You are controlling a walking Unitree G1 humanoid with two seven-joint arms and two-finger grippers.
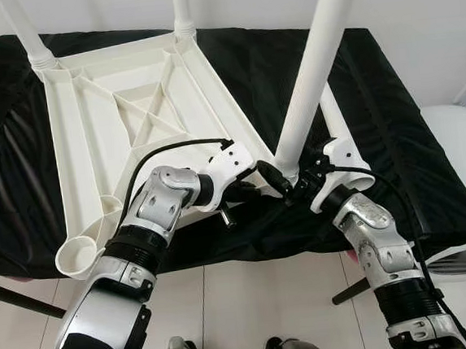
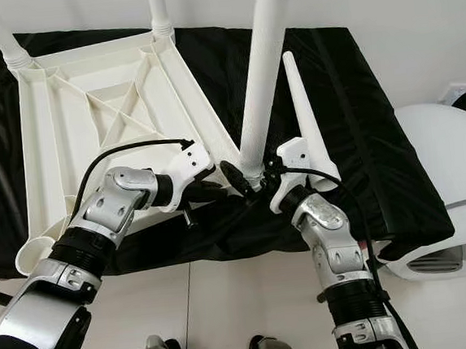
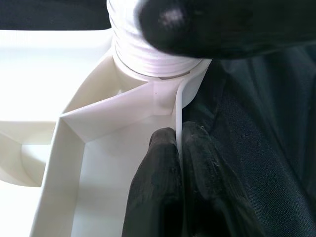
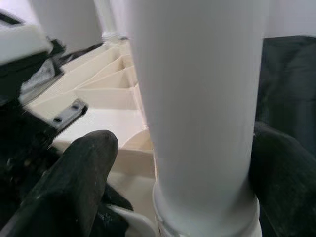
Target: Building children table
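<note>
Standing near-upright, leg between open fingers of right end effector.

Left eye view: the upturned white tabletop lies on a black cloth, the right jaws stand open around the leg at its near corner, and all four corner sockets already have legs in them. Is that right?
Not quite. Three sockets have legs. In the left eye view the near-left socket of the tabletop is an open ring, and a spare leg lies on the black cloth. The right gripper does stand open around the near-corner leg.
</note>
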